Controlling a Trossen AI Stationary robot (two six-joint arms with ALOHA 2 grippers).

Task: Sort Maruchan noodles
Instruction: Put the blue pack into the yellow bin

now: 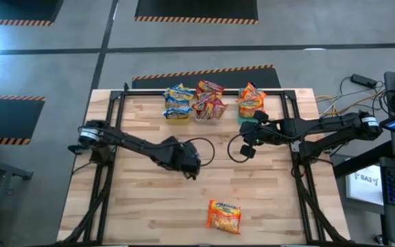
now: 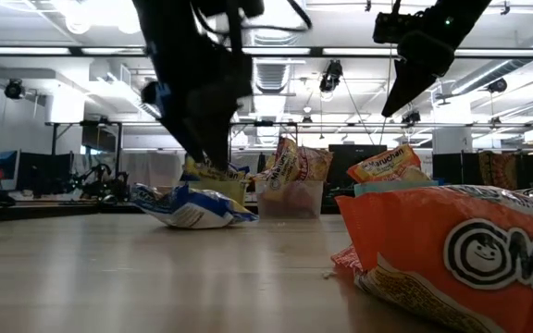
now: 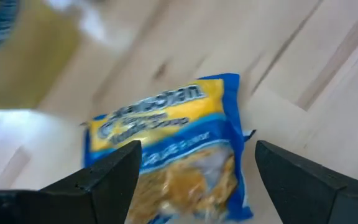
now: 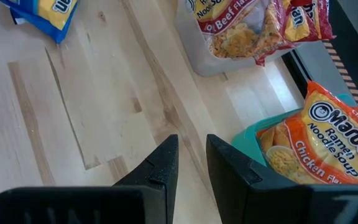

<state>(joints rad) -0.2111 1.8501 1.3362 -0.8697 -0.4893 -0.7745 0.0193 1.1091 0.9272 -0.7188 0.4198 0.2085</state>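
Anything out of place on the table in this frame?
Two packets lie loose outside the bins: an orange Maruchan packet alone near the table's front edge, and a blue-and-yellow packet flat on the wood under the open left gripper. Nothing looks spilled or torn.

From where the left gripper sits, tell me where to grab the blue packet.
The left gripper is open above the blue packet, which lies flat on the table. Come straight down and pinch across its narrow width near the middle; the puffy centre probably gives better purchase than the thin crimped ends.

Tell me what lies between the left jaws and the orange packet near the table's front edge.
Bare wood only. In the high view nothing sits between the left gripper and the orange packet.
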